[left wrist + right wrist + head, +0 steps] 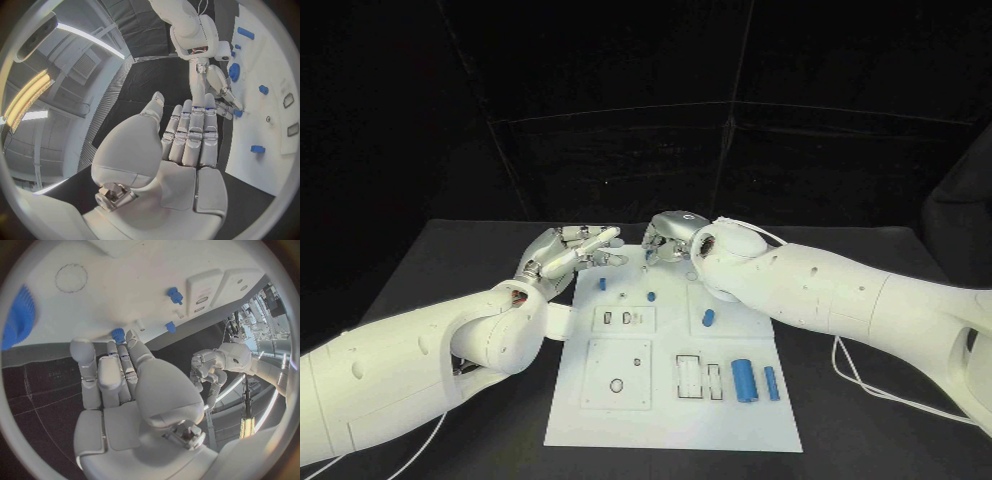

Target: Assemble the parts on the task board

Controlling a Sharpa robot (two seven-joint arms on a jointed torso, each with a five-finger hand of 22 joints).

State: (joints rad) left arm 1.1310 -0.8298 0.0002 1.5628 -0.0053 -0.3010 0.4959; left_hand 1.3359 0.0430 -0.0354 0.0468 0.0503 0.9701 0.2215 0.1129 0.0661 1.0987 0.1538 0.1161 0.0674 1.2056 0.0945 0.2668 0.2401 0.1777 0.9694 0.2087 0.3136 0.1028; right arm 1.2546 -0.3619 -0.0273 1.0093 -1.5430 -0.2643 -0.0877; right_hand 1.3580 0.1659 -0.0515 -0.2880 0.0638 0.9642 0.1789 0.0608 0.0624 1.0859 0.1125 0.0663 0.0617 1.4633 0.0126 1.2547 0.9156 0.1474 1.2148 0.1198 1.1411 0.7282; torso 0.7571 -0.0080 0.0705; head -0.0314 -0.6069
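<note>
Partly hidden task board (672, 400) far edge, left robot hand (568, 252) spread, right robot hand (672, 236) grip unclear

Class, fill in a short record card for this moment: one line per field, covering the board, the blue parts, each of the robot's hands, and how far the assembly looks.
Surface: black table
Board: white task board, flat in the middle of the table
Blue parts: two cylinders lying side by side near the board's right edge; smaller pieces further up the board
Left hand: at the board's far left corner, fingers straight, holding nothing
Right hand: over the board's far edge; grasp cannot be told
Progress: several outlined slots still unfilled
</note>
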